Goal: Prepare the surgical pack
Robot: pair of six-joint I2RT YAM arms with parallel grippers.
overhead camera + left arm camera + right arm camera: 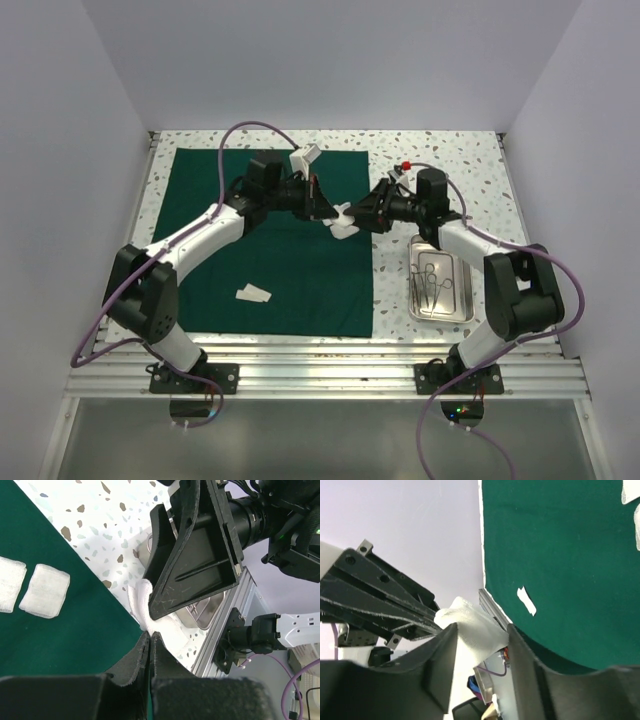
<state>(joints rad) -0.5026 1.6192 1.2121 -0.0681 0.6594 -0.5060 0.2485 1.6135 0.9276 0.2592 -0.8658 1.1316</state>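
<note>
Pinching soft white gauze (pixel 141 597), left pincer (pixel 150 639) clamped; right pincer (pixel 482 630) straddling it, grip unclear.

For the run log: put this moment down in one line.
stage: gauze between both grippers, over cloth edge | left gripper: shut on gauze | right gripper: jaws around gauze, grip unclear | tray: instruments inside

Bright even light, soft shadows — right end effector blurred.

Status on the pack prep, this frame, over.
Left gripper shut on gauze wad, midair. Right gripper straddles same wad, grip unclear. Green cloth flat, tray beside it. No obstruction seen.
</note>
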